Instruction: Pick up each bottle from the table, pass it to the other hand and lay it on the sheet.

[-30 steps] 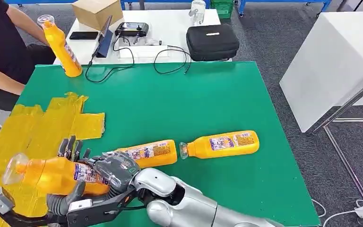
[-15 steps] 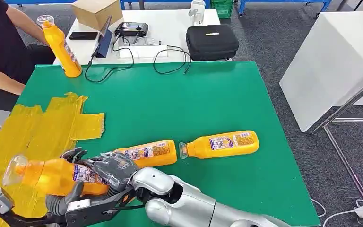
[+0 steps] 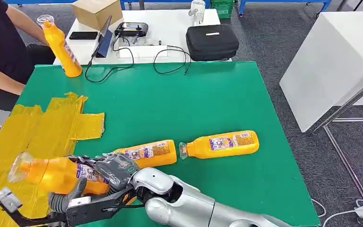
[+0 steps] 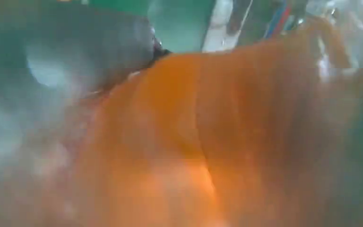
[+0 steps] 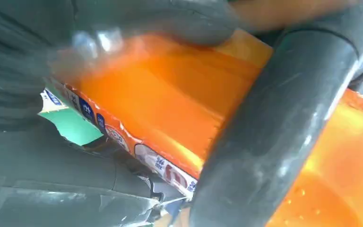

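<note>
Right hand [image 3: 113, 169] first, head view: wrapped around the base half of the held bottle [image 3: 52, 172], neck end poking out over the yellow sheet [image 3: 38, 127]. Left hand [image 3: 71, 196] right under it, thumb below and dark fingers over the top, so looks closed on the same bottle too. Mid hand-off by the look of it, bottle in the air, not lying down yet. Two spare bottles [image 3: 220, 144] flat on the green table [image 3: 194, 104] just beside the right forearm.

Left wrist view: just orange blur pressed up against the lens, no fingers readable there, so can't confirm that grip from this one.

Right wrist view: thick thumb clamped across the orange body beside the label, solid hold.

Possible trouble from here: letting go with the right before the left really has it, and down rolls a smooth round bottle, maybe clear off the sheet. Also pulling the right arm back carelessly and knocking the nearest spare bottle.
</note>
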You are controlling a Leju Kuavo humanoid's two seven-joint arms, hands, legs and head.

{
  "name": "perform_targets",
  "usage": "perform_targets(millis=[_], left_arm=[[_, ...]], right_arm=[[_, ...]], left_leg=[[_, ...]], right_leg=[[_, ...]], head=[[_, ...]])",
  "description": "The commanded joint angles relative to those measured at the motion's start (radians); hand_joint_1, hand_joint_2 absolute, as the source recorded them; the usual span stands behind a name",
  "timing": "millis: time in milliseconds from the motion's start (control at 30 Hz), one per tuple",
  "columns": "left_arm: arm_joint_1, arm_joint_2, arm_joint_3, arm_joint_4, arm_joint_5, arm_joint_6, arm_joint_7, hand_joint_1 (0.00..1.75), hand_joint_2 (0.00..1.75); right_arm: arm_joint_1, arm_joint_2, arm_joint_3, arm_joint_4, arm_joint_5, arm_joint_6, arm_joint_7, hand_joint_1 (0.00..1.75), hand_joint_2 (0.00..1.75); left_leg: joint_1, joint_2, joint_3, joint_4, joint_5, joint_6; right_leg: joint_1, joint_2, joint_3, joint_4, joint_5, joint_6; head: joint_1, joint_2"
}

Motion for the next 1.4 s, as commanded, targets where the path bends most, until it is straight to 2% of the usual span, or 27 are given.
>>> perform_targets(millis=[33, 133, 167, 200, 267, 300, 433, 533, 700, 800, 1000, 1100, 1167, 1200, 1233, 1267, 1367, 1400], left_arm=[[-0.109, -0.028, 0.019, 0.020, -0.012, 0.046, -0.004, 1.75, 1.75], [-0.108, -0.030, 0.019, 0.012, -0.067, 0.120, -0.035, 1.75, 1.75], [-0.109, -0.027, 0.017, 0.008, -0.069, 0.135, -0.037, 1.75, 1.75], [-0.108, -0.025, 0.019, 0.002, -0.085, 0.164, -0.041, 1.75, 1.75], [-0.109, -0.014, 0.022, -0.004, -0.116, 0.205, -0.051, 1.75, 1.75], [-0.110, -0.010, 0.027, -0.007, -0.140, 0.231, -0.059, 1.75, 1.75], [-0.122, 0.022, 0.062, -0.006, -0.268, 0.349, -0.096, 1.75, 1.75], [-0.126, 0.028, 0.108, 0.003, -0.318, 0.378, -0.102, 1.75, 1.75], [-0.134, 0.026, 0.141, 0.034, -0.402, 0.405, -0.104, 1.75, 1.75], [-0.141, 0.032, 0.148, 0.047, -0.500, 0.479, -0.123, 1.75, 1.75], [-0.143, 0.035, 0.151, 0.045, -0.499, 0.480, -0.123, 1.75, 1.75], [-0.160, 0.067, 0.147, 0.060, -0.709, 0.658, -0.119, 1.75, 1.75], [-0.173, 0.107, 0.145, 0.082, -0.918, 0.804, -0.075, 1.75, 1.75], [-0.181, 0.135, 0.135, 0.098, -1.096, 0.891, -0.010, 1.75, 1.75], [-0.194, 0.128, 0.176, 0.099, -1.272, 0.893, 0.040, 1.75, 1.75], [-0.206, 0.159, 0.162, 0.148, -1.441, 0.893, 0.144, 1.75, 1.75], [-0.250, 0.234, 0.091, 0.288, -1.628, 0.890, 0.294, 1.75, 1.75], [-0.259, 0.241, 0.084, 0.308, -1.633, 0.893, 0.307, 1.75, 1.75]], right_arm=[[0.036, -0.021, 0.078, 0.042, 0.002, 0.027, -0.005, 1.75, 1.75], [0.049, -0.022, 0.054, 0.042, -0.007, 0.008, 0.007, 1.75, 1.75], [0.057, -0.028, 0.035, 0.039, -0.008, -0.017, 0.012, 1.29, 1.75], [0.065, -0.035, 0.018, 0.035, -0.007, -0.037, 0.012, 0.00, 1.75], [0.088, -0.055, -0.032, 0.018, -0.017, -0.084, 0.003, 0.00, 1.75], [0.098, -0.064, -0.050, 0.008, -0.014, -0.103, -0.002, 0.00, 0.00], [0.156, -0.104, -0.136, -0.052, -0.021, -0.170, -0.034, 0.00, 0.00], [0.176, -0.113, -0.172, -0.068, -0.014, -0.167, -0.037, 0.00, 0.00], [0.193, -0.111, -0.198, -0.072, 0.000, -0.168, -0.051, 0.00, 0.00], [0.200, -0.115, -0.206, -0.080, 0.004, -0.168, -0.053, 0.00, 0.00], [0.200, -0.117, -0.207, -0.080, 0.004, -0.168, -0.053, 0.00, 0.00], [0.207, -0.123, -0.216, -0.089, 0.006, -0.169, -0.056, 0.00, 0.00], [0.209, -0.128, -0.220, -0.095, 0.005, -0.163, -0.057, 0.00, 0.00], [0.207, -0.129, -0.220, -0.096, 0.005, -0.159, -0.059, 0.00, 0.00], [0.205, -0.129, -0.218, -0.097, 0.004, -0.157, -0.059, 0.00, 0.00], [0.201, -0.130, -0.215, -0.099, 0.004, -0.153, -0.059, 0.00, 0.00], [0.188, -0.135, -0.210, -0.103, 0.025, -0.156, -0.039, 0.00, 0.00], [0.187, -0.136, -0.212, -0.105, 0.025, -0.155, -0.038, 0.00, 0.00]], left_leg=[[0.000, -0.004, 0.002, -0.002, 0.001, 0.000], [0.000, -0.004, 0.002, -0.002, 0.001, 0.000], [0.000, -0.005, 0.004, -0.002, 0.001, 0.000], [0.000, -0.006, 0.005, -0.003, 0.001, 0.000], [0.000, -0.007, 0.006, -0.003, 0.000, 0.000], [0.001, -0.008, 0.005, -0.003, 0.001, 0.000], [0.000, -0.005, 0.004, -0.002, 0.000, 0.000], [0.000, -0.003, 0.004, -0.002, 0.000, 0.000], [0.000, -0.002, 0.003, -0.002, 0.000, 0.000], [-0.001, -0.003, 0.003, -0.002, 0.000, 0.000], [0.000, -0.002, 0.001, -0.001, 0.000, 0.000], [0.000, -0.003, 0.002, -0.001, 0.000, 0.000], [0.000, -0.002, 0.002, -0.001, 0.000, 0.000], [0.000, -0.004, 0.004, -0.002, 0.000, 0.000], [0.000, -0.003, 0.003, -0.002, 0.000, 0.000], [0.000, -0.002, 0.002, -0.002, 0.000, 0.000], [-0.001, -0.003, 0.002, -0.002, 0.001, 0.000], [-0.001, -0.004, 0.003, -0.002, 0.001, 0.000]], right_leg=[[0.000, -0.005, 0.003, -0.002, 0.000, 0.000], [0.000, -0.005, 0.004, -0.002, -0.001, 0.000], [0.000, -0.007, 0.006, -0.003, -0.001, 0.001], [0.000, -0.007, 0.007, -0.003, -0.001, 0.001], [0.000, -0.009, 0.009, -0.004, -0.002, 0.001], [0.001, -0.009, 0.008, -0.004, -0.001, 0.001], [0.000, -0.006, 0.006, -0.003, -0.001, 0.001], [0.000, -0.004, 0.006, -0.002, -0.001, 0.001], [0.000, -0.002, 0.005, -0.002, -0.001, 0.001], [0.000, -0.004, 0.005, -0.001, -0.001, 0.001], [0.000, -0.002, 0.003, -0.001, 0.000, 0.001], [0.000, -0.003, 0.003, -0.001, 0.000, 0.001], [0.000, -0.003, 0.003, -0.001, 0.000, 0.001], [0.000, -0.004, 0.005, -0.002, -0.001, 0.001], [0.000, -0.003, 0.004, -0.001, -0.001, 0.000], [0.000, -0.002, 0.003, -0.001, 0.000, 0.000], [-0.001, -0.003, 0.003, -0.001, 0.000, 0.000], [-0.001, -0.004, 0.004, -0.001, 0.000, 0.000]], head=[[0.000, 0.000], [0.000, 0.000], [0.000, 0.000], [0.000, 0.000], [0.000, 0.000], [0.000, 0.000], [0.000, 0.000], [0.000, 0.000], [0.000, 0.000], [0.000, 0.000], [0.000, 0.000], [0.000, 0.000], [0.000, 0.000], [0.000, 0.000], [0.000, 0.000], [0.000, 0.000], [0.000, 0.000], [0.000, 0.000]])
